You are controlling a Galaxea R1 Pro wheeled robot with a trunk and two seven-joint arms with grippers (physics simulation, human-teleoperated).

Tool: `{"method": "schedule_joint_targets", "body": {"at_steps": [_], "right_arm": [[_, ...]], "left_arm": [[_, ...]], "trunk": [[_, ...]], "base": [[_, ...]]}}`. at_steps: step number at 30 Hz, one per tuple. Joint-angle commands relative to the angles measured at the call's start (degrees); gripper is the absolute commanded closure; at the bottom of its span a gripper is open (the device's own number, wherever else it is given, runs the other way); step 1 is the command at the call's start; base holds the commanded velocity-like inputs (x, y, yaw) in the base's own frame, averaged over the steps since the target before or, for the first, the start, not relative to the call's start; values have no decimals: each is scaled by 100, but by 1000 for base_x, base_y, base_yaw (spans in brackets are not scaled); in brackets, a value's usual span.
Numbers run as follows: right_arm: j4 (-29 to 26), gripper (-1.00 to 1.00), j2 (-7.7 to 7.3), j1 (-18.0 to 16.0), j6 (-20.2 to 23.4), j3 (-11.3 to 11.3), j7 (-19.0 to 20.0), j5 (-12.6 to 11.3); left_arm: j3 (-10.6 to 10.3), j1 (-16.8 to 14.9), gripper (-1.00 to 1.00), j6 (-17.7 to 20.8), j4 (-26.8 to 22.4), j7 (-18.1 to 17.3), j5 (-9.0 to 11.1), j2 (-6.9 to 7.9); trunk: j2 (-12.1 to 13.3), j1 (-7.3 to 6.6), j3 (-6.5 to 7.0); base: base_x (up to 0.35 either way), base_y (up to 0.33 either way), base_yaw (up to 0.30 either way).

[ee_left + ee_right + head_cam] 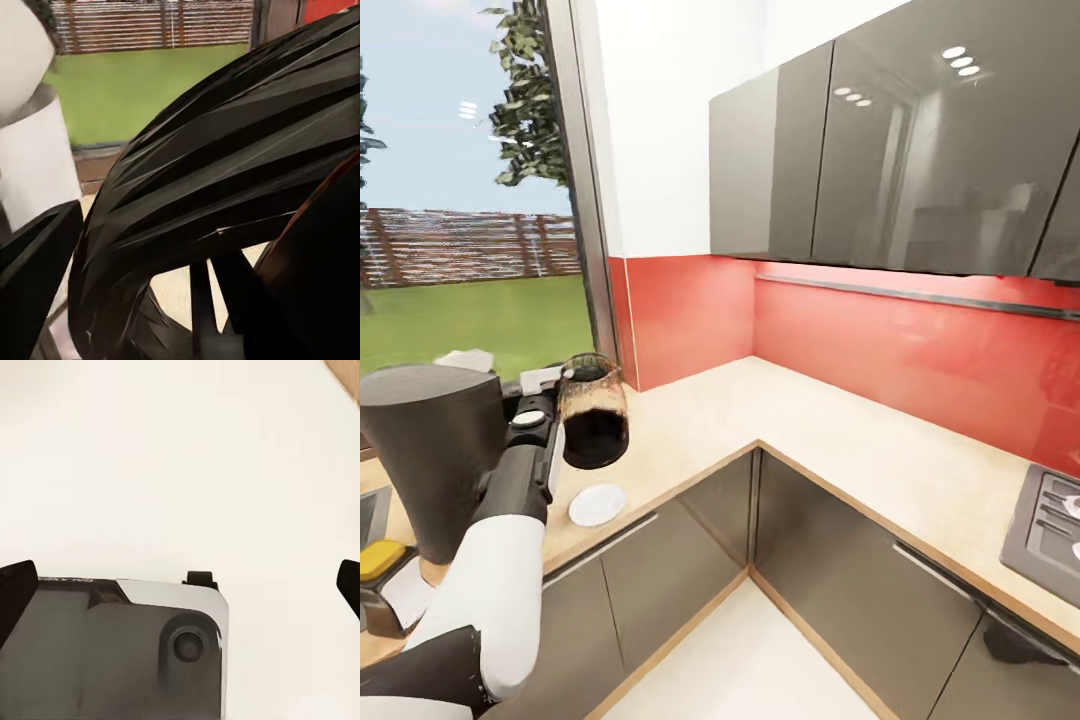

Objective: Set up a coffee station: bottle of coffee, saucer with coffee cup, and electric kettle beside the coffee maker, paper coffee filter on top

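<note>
Head view. My left jaws were closed on the electric kettle (592, 415), gripping it from the side nearest my forearm (520, 485). The kettle stood upright just in front of them; whether its base touched the table (830, 440) I could not tell.

(a) Immediately beside my left jaws, on my left, rose the coffee maker (430, 450), its dark flank close against my forearm, leaving only a narrow gap on that side.

(b) The saucer (597, 504) lay flat just below the kettle, nearer the table's front edge (660, 495) and apart from the coffee maker. It sat close to that edge, but wholly on the surface.

(c) Beyond the kettle, the table ran bare to its inner corner and then along the red wall panel (900, 350). This was the widest free surface, ending at the hob (1050, 530), well away from the jaws. Glossy wall cabinets (900, 150) overhung that stretch from high above.

Left wrist view. A black faceted part of the kettle (225, 172) lay hard against the camera. One dark finger (37, 285) showed beside it, and pale table surface (176, 289) showed through the gaps.

Right wrist view. My right jaws were spread wide and held nothing. One fingertip (15, 592) stood at each side of the frame. They hung over pale floor (180, 457), with a grey part of my own base (112, 652) beneath them.
</note>
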Motion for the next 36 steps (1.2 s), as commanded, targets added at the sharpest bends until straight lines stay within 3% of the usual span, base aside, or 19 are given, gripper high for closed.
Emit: {"method": "schedule_joint_targets", "body": {"at_steps": [1, 5, 12, 22, 34, 36], "right_arm": [[6, -100, -3, -2, -20, 42, 21, -60], [6, -100, -3, -2, -20, 42, 20, -60], [6, -100, -7, -2, -20, 42, 20, -60], [6, -100, -7, -2, -20, 42, 19, -60], [6, -100, -3, -2, -20, 42, 22, -60], [6, -100, -3, -2, -20, 42, 22, -60]], "left_arm": [[-5, 8, 100, 29, -8, -4, -61, -3], [-36, 76, 100, -168, -16, -9, -58, 0], [-37, 77, 100, -182, -15, -3, -64, 1], [-35, 140, 100, -191, -16, -4, -57, -5], [-29, 321, 100, -201, -5, -3, -44, -6], [-28, 403, 100, -415, 93, 2, -45, -6]], "trunk": [[-4, 5, -2], [-4, 5, -2], [-4, 5, -2], [-4, 5, -2], [-4, 5, -2], [-4, 5, -2]], "base": [[290, -202, 19], [96, -68, 3], [40, -2, 0], [245, -130, 5], [153, -96, 179], [2, -1, 9]]}}
